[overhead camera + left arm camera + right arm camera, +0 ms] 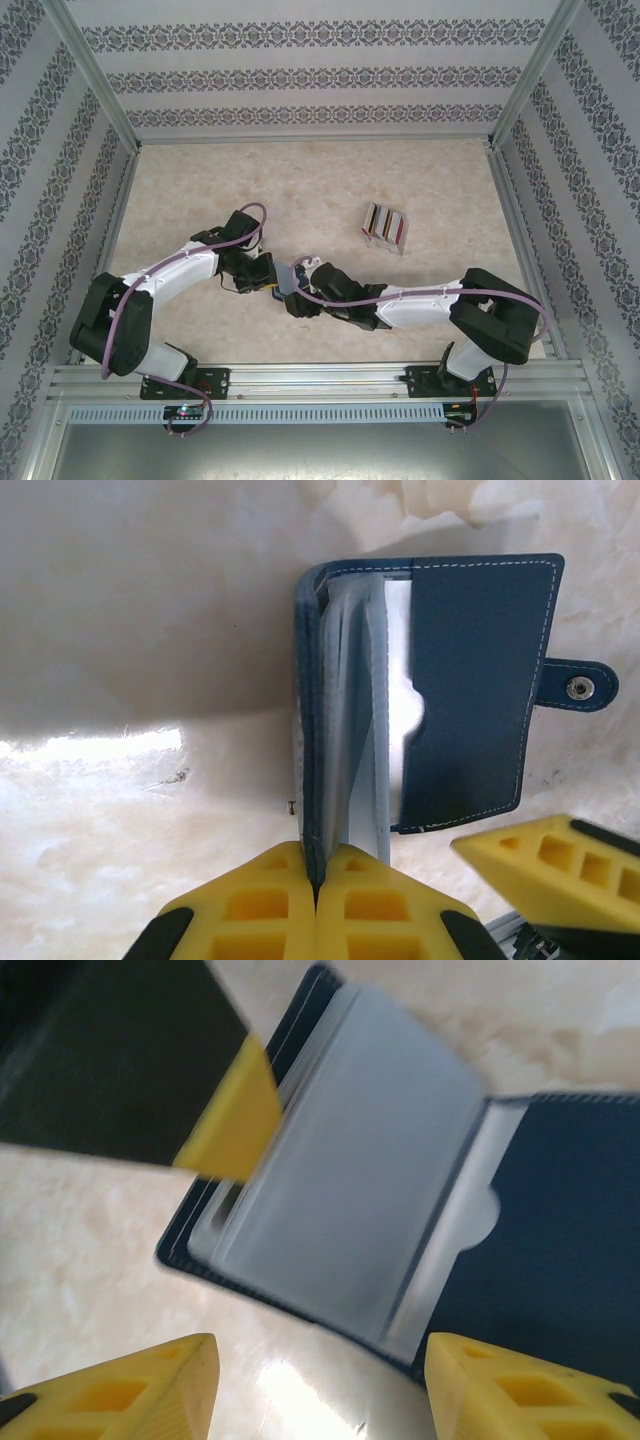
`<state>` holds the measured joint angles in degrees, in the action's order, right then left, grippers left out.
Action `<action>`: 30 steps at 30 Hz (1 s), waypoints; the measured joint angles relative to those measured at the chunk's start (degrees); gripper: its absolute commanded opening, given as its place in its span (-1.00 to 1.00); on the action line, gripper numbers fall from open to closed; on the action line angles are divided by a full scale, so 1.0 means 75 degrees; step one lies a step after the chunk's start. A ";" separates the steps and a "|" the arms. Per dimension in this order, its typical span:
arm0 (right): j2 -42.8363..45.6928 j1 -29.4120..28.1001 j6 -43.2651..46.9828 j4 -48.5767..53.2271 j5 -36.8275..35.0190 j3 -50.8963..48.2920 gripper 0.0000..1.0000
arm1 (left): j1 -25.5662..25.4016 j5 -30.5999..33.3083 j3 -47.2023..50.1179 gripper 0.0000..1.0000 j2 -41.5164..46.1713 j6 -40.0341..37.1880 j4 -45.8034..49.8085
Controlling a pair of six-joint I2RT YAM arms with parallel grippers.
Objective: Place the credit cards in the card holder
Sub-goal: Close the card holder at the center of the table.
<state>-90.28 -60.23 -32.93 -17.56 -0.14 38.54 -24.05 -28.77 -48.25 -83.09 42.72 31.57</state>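
At the left of the overhead frame, the left arm is extended toward the table's middle. Its left gripper is clenched on the card holder; in the left wrist view its yellow fingers are seen pressed together at the bottom centre on the lower edge of the left navy cover; the wallet is held open, with grey-blue sleeves fanned and the snap tab at the right edge. Just right of it, the right gripper is partly open with nothing grasped, its fingers set to either side of the holder's near edge. Further right and higher in the overhead frame, well apart, the credit cards are stood in a clear slotted rack on the marbled table.
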 measured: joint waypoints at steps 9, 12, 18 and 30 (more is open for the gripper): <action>-0.0353 -0.0003 0.0918 0.0347 -0.0493 0.0664 0.11 | 0.0000 -0.0256 0.0000 -1.00 0.0032 0.0192 0.0067; -0.0356 -0.0003 0.1262 0.0452 -0.0542 0.0659 0.14 | 0.0000 -0.0306 -0.0003 -1.00 0.0032 0.0262 0.0108; -0.0096 -0.0006 0.2055 0.0318 -0.0140 0.0248 0.27 | 0.0000 -0.0338 -0.0210 -1.00 0.0029 0.0315 0.0323; -0.0108 0.0064 0.2975 0.0498 -0.0341 0.0545 0.20 | 0.0000 -0.0361 -0.0256 -1.00 0.0029 0.0312 0.0493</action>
<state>-91.09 -59.75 -10.61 -13.82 -2.70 42.63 -24.05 -31.48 -50.17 -82.87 45.06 35.27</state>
